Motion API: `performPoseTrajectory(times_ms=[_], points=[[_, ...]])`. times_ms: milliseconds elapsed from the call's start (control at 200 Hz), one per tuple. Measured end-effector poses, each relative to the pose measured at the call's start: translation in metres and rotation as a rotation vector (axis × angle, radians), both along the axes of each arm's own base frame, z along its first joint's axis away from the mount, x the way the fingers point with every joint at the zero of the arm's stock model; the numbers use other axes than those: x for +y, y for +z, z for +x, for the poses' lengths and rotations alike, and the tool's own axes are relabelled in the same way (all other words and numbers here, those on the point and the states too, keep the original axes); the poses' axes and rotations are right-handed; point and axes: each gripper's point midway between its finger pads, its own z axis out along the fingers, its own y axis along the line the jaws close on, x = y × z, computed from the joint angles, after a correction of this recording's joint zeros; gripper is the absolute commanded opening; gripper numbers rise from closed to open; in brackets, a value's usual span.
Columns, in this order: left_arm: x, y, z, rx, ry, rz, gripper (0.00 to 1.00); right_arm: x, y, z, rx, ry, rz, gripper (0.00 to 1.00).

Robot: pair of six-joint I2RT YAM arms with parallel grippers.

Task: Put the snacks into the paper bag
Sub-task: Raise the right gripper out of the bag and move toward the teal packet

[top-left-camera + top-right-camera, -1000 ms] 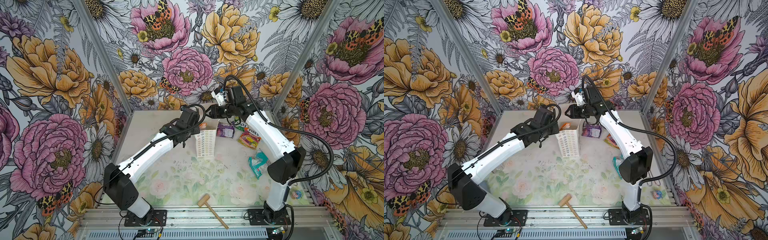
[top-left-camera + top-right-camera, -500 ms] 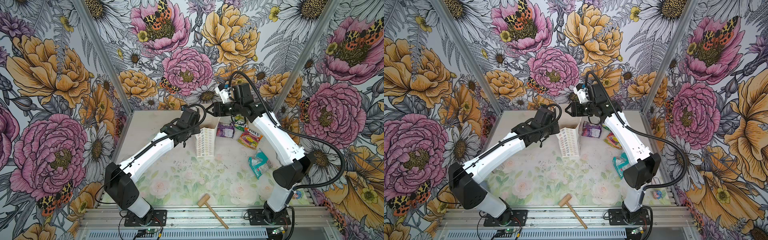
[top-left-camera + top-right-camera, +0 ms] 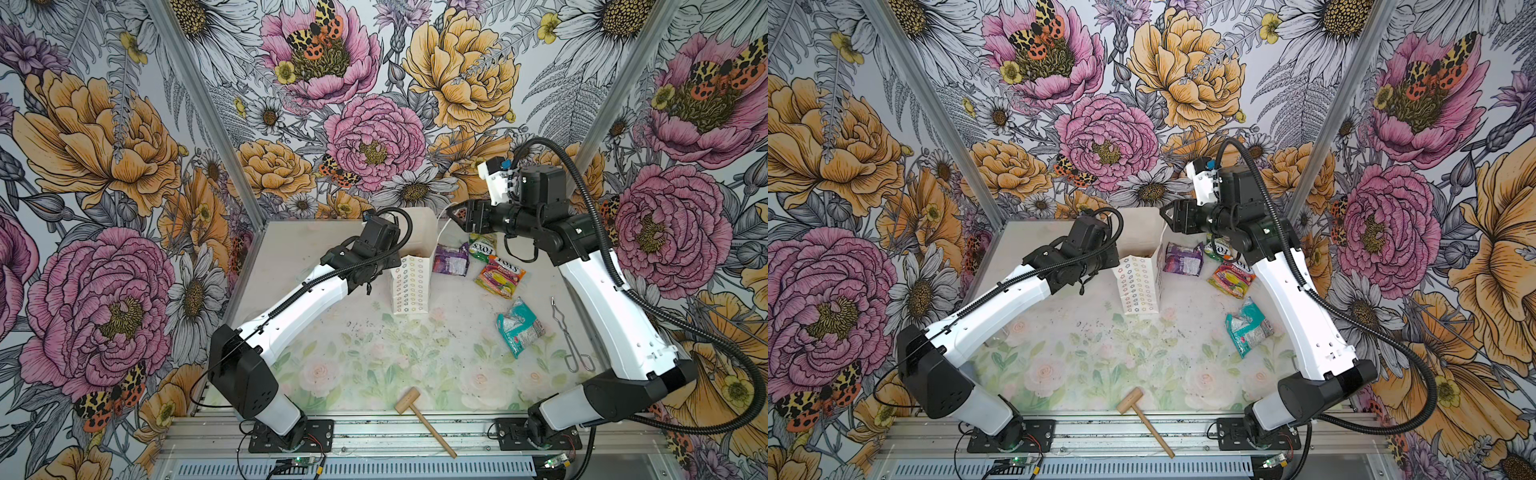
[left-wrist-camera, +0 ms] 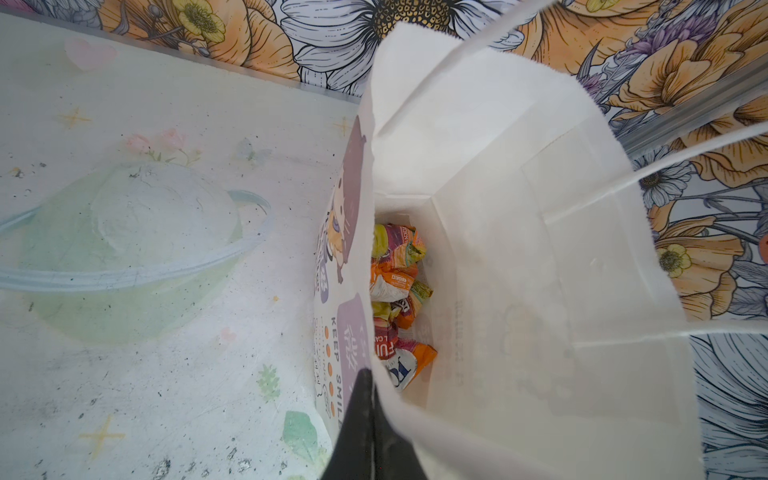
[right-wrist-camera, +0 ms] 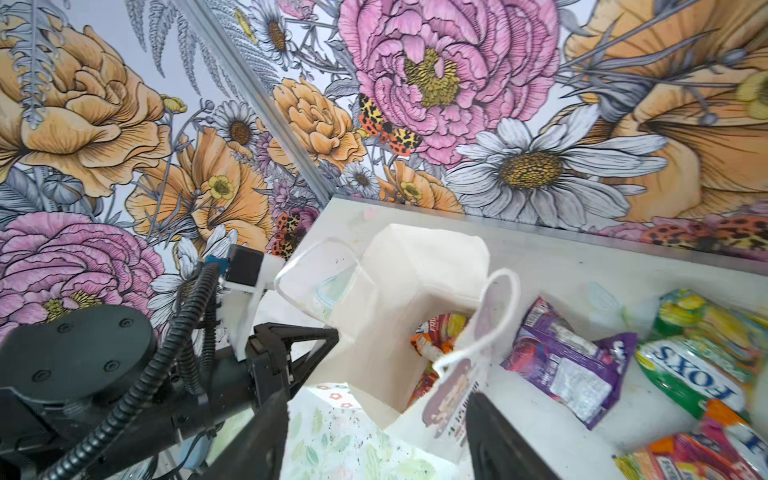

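Our left hand [image 4: 368, 379] is clamping the rim of the tall white flower-printed paper bag [image 3: 409, 286] on the counter [image 3: 374, 353]. Our right hand [image 3: 456, 215] is hovering open, empty, by its mouth; glossy candy packets [image 4: 395, 286] [image 3: 500, 271] are lying inside and alongside.

"FOX'S" on green pkt [image 5: 698, 374], "KEEP SMILE" on paper bag [image 4: 519, 249] side

Wall panels printed with huge pink and orange flowers [image 3: 374, 141] surrounded a pale floral tabletop [image 3: 374, 365], lower centre.
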Motion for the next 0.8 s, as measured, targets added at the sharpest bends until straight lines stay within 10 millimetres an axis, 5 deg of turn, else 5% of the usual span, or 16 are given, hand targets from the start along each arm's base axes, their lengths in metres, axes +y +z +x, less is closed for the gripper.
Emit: performPoseTrajectory(times_ms=[250,801], points=[[-0.001,0.000,0.000,0.001,-0.003,-0.001,0.00,-0.041,-0.034,-0.004,0.068,-0.138,-0.035,0.72],[0.001,0.000,0.001,0.005,-0.002,-0.008,0.00,-0.140,-0.186,-0.015,0.476,-0.526,-0.060,0.83]])
